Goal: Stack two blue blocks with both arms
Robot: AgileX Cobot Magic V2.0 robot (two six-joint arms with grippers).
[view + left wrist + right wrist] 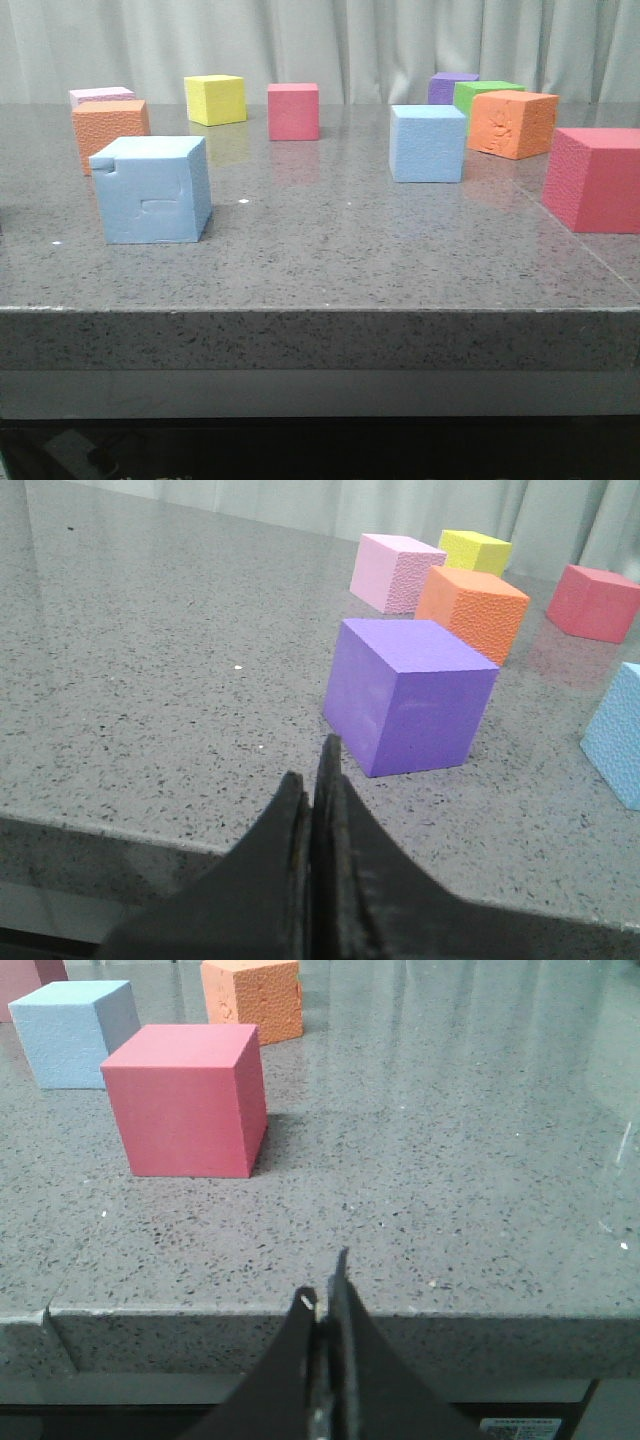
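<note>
Both blue blocks rest on the grey table (330, 250), well apart from one another and untouched. The notched blue block (152, 190) sits near the front edge on the left side; its front face carries a cut-out corner and a shallow rectangular dent. The plain blue block (428, 142) sits further back, right of centre, near an orange block (513, 123) and a large red block (595, 178).

Neither arm appears in the front view. The left gripper (318, 780) hangs over the table's near edge with its jaws pressed together, holding nothing; a purple block (405, 695) stands just ahead of it. The right gripper (330, 1295) is likewise at the table edge, jaws together and empty, with the red block ahead.

Assessment: the blocks look like foam, so probably light, slightly yielding and matt enough to grip without slipping. Little risk of breakage; excess squeeze may dent them. Take hold across two opposite flat side faces, about mid-height. On the notched block, avoid the damaged corner and dented face. Both grippers must open before any approach. Stacking has not begun.
</note>
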